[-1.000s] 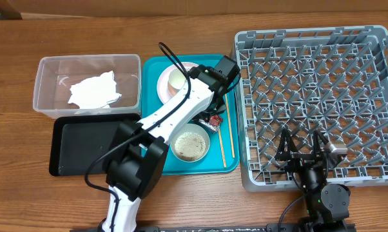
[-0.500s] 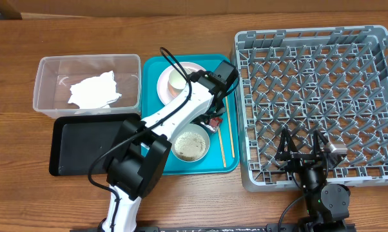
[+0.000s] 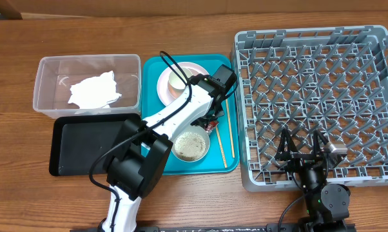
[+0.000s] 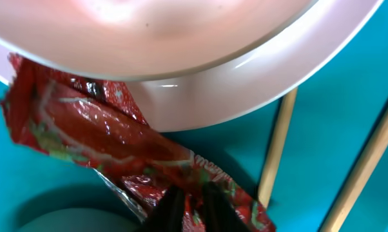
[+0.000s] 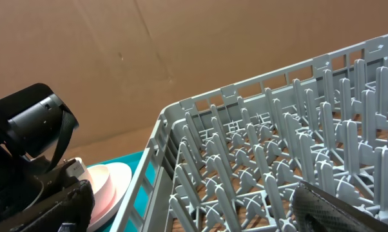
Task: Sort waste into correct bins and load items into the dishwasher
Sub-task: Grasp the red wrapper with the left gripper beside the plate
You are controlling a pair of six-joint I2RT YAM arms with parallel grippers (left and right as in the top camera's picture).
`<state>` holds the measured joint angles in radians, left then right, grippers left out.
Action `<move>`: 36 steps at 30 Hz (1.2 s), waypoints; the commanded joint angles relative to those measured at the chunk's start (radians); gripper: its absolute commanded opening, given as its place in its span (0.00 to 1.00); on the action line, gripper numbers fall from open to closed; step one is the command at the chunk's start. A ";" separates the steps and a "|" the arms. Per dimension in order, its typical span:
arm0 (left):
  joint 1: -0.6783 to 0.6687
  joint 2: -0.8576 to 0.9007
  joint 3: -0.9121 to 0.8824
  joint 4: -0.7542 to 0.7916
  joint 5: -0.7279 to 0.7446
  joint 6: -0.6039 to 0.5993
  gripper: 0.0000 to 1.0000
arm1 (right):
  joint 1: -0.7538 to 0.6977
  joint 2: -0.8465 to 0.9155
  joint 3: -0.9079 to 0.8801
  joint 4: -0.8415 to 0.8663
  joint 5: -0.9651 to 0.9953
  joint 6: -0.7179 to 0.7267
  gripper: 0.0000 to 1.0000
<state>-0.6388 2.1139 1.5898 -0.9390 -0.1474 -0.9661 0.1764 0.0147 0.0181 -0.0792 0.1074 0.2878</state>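
My left gripper (image 3: pixel 213 120) is down on the teal serving tray, its two fingers (image 4: pixel 189 206) pinched on the shiny red wrapper (image 4: pixel 110 132), which lies beside and partly under the rim of the pale pink plate (image 4: pixel 200 90). The plate (image 3: pixel 189 69) carries the small white cup (image 3: pixel 176 79). The white bowl (image 3: pixel 191 144) holds rice. Two chopsticks (image 3: pixel 227 132) lie at the tray's right side, and also show in the left wrist view (image 4: pixel 278 145). The white napkin (image 3: pixel 94 90) lies in the clear tub (image 3: pixel 52 64). The black tray (image 3: pixel 84 145) is empty. My right gripper (image 3: pixel 301 151) is open at the grey rack's front edge (image 5: pixel 191 200).
The teal serving tray (image 3: pixel 152 67) sits between the bins and the grey dish rack (image 3: pixel 316 84). The rack (image 5: pixel 278 142) holds no dishes. My left arm crosses over the tray from the front. Brown cardboard stands behind the table in the right wrist view.
My left gripper has shifted slightly toward the table's front, down onto the red wrapper. The right arm has not moved.
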 commanded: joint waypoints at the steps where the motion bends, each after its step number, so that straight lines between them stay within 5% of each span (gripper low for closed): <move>1: 0.005 0.012 -0.010 -0.003 -0.021 0.002 0.08 | -0.007 -0.009 -0.010 0.006 -0.005 0.000 1.00; 24: 0.145 0.010 0.064 -0.237 -0.149 0.213 0.20 | -0.007 -0.009 -0.010 0.006 -0.005 0.000 1.00; 36: 0.212 -0.023 0.064 -0.288 -0.150 0.430 0.22 | -0.007 -0.009 -0.010 0.006 -0.005 0.000 1.00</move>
<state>-0.4309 2.1139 1.6310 -1.2209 -0.2775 -0.6334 0.1764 0.0147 0.0181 -0.0788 0.1074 0.2874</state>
